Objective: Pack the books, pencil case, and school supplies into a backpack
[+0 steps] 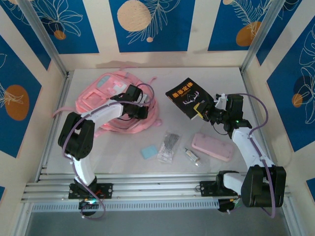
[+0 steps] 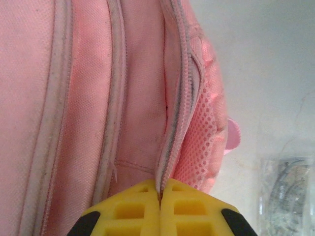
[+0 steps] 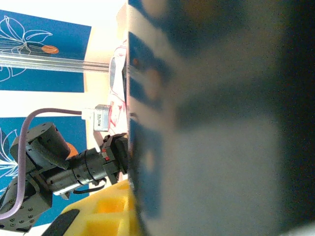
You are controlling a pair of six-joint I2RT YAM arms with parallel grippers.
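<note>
Backpack (image 1: 101,93), large, soft and pink, is lying far left on the white table (image 1: 115,152); the left gripper (image 2: 160,192) is pinching its zipper edge, yellow fingers (image 2: 132,212) pressed together. The right gripper (image 1: 204,112) is clamping a thin black book (image 1: 183,96) (yellow title print, cover tilted) by one corner. Pale pink oblong pencil case (image 1: 211,146), light blue square pad (image 1: 149,151), clear plastic bag (image 1: 168,146) and whitish tube (image 1: 193,157) are lying between the arms.

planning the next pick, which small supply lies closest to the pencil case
The whitish tube, just left of the pencil case; the clear bag and the blue pad lie farther left.
</note>
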